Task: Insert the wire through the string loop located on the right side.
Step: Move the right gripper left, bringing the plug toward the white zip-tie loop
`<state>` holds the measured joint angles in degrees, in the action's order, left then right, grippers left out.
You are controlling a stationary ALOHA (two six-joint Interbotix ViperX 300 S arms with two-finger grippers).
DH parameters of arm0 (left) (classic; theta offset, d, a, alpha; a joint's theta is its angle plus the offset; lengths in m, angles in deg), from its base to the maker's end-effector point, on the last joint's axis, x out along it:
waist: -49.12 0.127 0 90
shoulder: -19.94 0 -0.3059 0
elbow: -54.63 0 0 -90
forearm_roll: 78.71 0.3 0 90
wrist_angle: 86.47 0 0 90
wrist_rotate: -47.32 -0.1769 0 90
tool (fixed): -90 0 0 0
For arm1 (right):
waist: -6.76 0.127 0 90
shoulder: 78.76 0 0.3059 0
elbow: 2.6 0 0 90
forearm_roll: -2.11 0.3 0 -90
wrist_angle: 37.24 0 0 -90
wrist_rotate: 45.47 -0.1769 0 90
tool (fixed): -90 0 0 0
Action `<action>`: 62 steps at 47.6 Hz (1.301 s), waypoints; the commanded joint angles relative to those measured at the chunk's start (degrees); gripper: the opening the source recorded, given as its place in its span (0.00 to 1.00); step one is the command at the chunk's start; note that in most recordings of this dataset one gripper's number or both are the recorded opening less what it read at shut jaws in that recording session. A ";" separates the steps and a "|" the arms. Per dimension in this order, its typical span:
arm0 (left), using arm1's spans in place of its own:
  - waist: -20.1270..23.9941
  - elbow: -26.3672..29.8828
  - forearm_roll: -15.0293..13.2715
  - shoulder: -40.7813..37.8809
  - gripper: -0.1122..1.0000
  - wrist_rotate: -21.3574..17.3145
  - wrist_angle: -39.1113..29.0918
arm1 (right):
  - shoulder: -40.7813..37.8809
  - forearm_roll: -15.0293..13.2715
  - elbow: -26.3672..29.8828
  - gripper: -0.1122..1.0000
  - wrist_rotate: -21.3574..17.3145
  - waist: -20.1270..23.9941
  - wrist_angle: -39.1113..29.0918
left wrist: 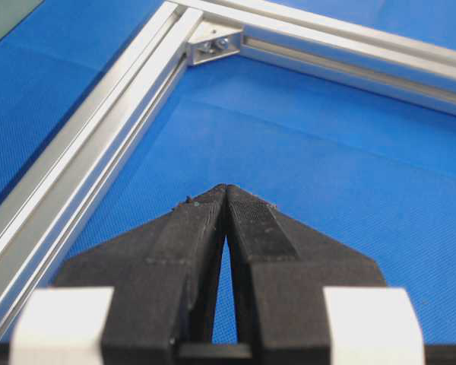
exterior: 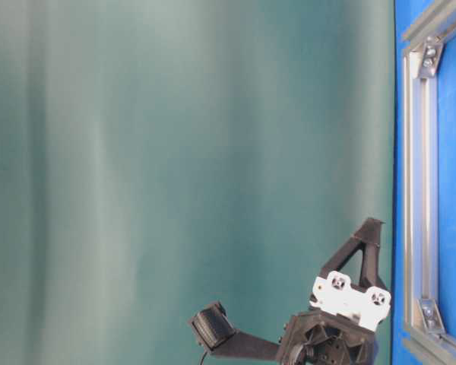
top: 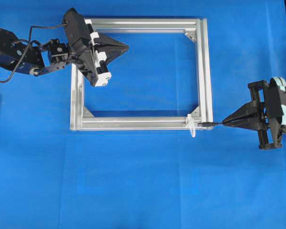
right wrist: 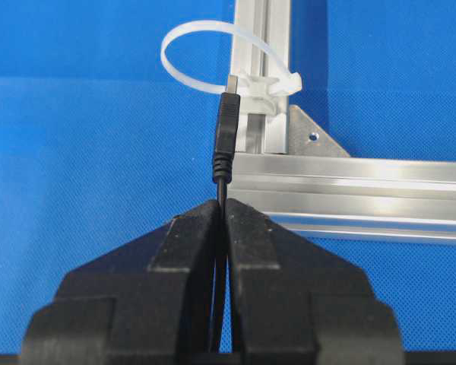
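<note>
Our right gripper [right wrist: 222, 205], jaws clamped on the wire [right wrist: 226, 133], should nudge its plug toward eleven o'clock, into the loop [right wrist: 201, 57]; left jaws closed, empty.

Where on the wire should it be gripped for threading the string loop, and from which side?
Grip the wire just behind its thicker plug, from the outer side of the frame, as the right gripper does. That short stiff tip then projects straight toward the string loop without sagging.

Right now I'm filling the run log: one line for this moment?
right gripper: shut on wire | plug tip beside string loop, not through | left gripper: shut, empty
</note>
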<state>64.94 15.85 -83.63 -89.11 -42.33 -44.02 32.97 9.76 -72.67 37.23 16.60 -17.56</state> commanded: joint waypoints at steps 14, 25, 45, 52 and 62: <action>-0.09 0.44 0.18 1.85 0.10 0.09 0.26 | -0.09 -0.09 0.62 0.07 0.09 -0.09 0.53; -0.09 0.53 0.18 1.85 0.10 0.09 0.26 | -0.09 -0.09 0.70 0.07 0.09 -0.09 0.53; -0.09 0.44 0.09 1.85 0.10 0.09 0.26 | -0.18 0.00 0.70 0.07 0.09 -0.09 0.62; -0.09 0.53 0.09 1.85 0.10 0.09 0.26 | -0.18 -0.09 0.70 0.07 0.09 -0.09 0.62; -0.09 0.53 0.18 1.85 0.10 0.09 0.26 | -0.18 -0.09 0.70 0.07 0.09 -0.09 1.14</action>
<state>65.03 15.85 -83.63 -89.11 -42.24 -44.02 32.88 9.76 -72.67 37.23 16.60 -17.21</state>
